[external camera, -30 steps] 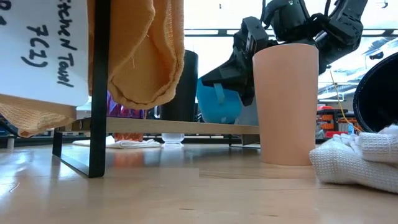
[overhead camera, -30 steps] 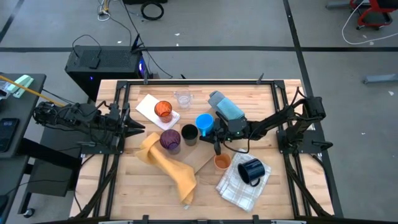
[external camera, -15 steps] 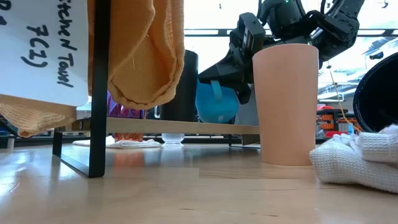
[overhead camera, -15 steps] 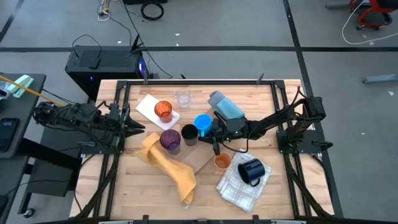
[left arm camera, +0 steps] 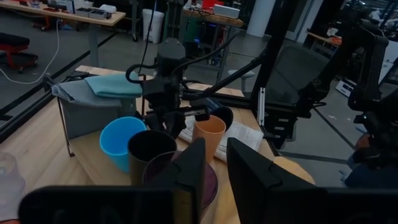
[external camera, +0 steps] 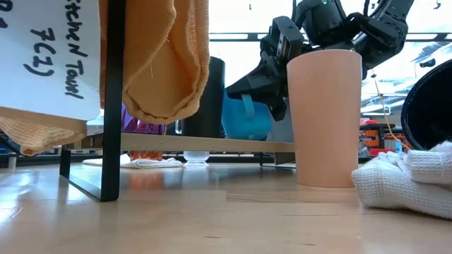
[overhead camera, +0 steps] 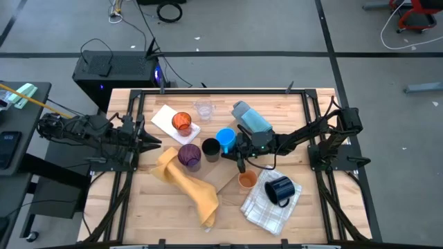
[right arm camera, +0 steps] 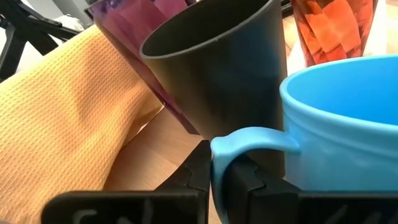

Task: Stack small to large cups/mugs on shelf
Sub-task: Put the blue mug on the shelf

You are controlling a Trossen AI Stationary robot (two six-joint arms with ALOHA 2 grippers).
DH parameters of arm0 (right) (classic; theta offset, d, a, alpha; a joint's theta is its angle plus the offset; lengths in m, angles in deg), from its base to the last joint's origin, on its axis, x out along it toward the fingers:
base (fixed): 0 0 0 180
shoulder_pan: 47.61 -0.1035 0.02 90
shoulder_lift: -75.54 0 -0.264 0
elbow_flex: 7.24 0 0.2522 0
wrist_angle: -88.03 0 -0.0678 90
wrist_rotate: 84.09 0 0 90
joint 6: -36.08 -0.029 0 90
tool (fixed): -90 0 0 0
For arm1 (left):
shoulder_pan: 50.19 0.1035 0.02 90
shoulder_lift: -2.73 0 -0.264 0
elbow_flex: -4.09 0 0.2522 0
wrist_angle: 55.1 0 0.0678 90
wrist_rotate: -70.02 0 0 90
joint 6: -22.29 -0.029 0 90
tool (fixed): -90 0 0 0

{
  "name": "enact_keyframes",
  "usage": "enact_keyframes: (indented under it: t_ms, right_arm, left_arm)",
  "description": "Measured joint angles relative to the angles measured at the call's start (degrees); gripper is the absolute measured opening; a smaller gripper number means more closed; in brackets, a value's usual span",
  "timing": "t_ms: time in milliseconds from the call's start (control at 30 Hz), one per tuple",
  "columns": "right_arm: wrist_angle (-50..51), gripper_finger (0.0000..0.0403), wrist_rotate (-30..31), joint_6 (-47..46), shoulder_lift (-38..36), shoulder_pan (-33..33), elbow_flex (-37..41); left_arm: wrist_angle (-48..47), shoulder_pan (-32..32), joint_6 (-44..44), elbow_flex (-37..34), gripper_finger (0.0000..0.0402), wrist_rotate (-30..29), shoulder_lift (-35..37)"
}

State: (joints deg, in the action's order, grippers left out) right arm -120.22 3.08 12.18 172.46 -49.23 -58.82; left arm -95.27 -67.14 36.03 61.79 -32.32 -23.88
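A grey floor [overhead camera: 228, 28] crossed by dark lines surrounds the wooden bench [overhead camera: 159, 214]. A black computer case [overhead camera: 114, 71] stands behind it, cables [overhead camera: 169, 11] lie beyond, and a red chair base [overhead camera: 414, 14] occupies one corner.

Robotics lab: framed wooden table [overhead camera: 173, 214], floor cables [overhead camera: 131, 14], workbenches [left arm camera: 68, 12].

**Four views around the bright blue mug**

You look straight down on the bright blue mug [overhead camera: 226, 136] from high above; level from the tabletop, behind an orange cup [external camera: 325, 116]; across the table from the left wrist; and from almost touching its handle at the right wrist.
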Motion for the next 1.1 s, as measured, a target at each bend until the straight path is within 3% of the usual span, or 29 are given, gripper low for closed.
enact_keyframes:
  t_ms: [1100]
  right_arm:
    - [3.7, 0.0074, -0.7, 0.0, 0.0, 0.4, 0.0]
  left_arm:
    - [-1.4, 0.0, 0.2, 0.0, 0.0074, 0.0, 0.0]
